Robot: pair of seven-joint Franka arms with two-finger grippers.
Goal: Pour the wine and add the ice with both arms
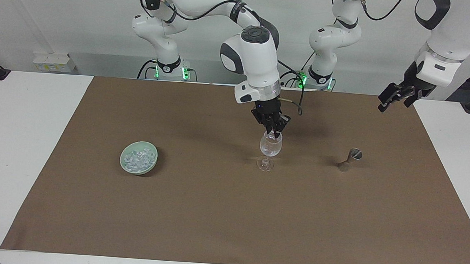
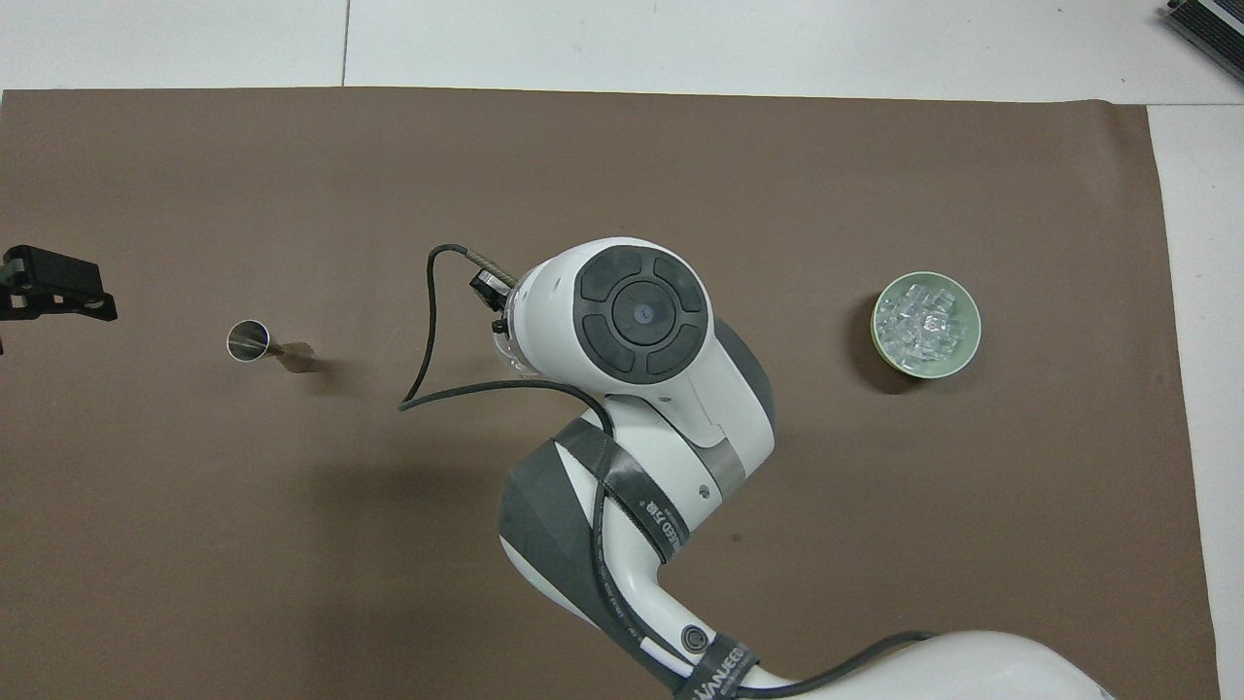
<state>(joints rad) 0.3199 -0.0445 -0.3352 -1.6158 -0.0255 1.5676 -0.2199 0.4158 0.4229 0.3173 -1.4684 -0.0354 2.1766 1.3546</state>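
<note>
1. Facing view: the right tool (image 1: 275, 132) hangs directly over the mouth of the wine glass (image 1: 270, 148), its fingertips pinched together right at the rim; whether a chunk sits between them cannot be told.
2. Facing view: the ice (image 1: 137, 159) lies heaped in a pale green bowl (image 1: 138, 163), well apart from the right tool, toward the right arm's end of the tabletop (image 1: 30, 136).
3. Facing view: a metal jigger (image 1: 351, 158) stands beside the glass, toward the left arm's end.
4. Facing view: the left tool (image 1: 392, 101) waits raised over the edge of the brown mat (image 1: 230, 213), well apart from the jigger, jaws spread wide and holding nothing.
5. Overhead view: the right arm's wrist hides its tool and most of the glass (image 2: 505, 355); only a sliver of the bowl of the glass shows.
6. Overhead view: the ice (image 2: 923, 323) fills the green bowl (image 2: 957, 362), well clear of the right arm.
7. Overhead view: the left tool (image 2: 58, 292) shows at the frame's edge, near the jigger (image 2: 264, 346) but not over it.
</note>
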